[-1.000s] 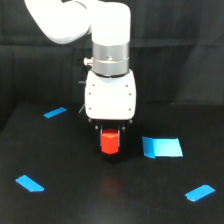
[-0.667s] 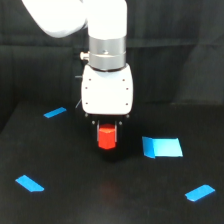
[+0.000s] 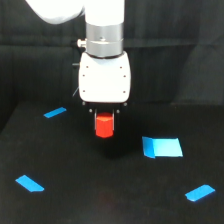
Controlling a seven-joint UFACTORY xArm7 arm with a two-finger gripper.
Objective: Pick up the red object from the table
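Black table lay clear beneath; your gripper had risen, jaws clamped on red object — pick looked done

**A:** What is lying behind the work area?

**B:** A black fabric curtain backdrop is hanging across the whole rear, falling in soft vertical folds and meeting the work surface along a straight edge.

**A:** And lower down?

**B:** A wide matte black surface is filling the foreground, dimly reflecting light near its centre. Four bright blue tape pieces are lying flat on it: a large rectangular patch, and three narrow strips.
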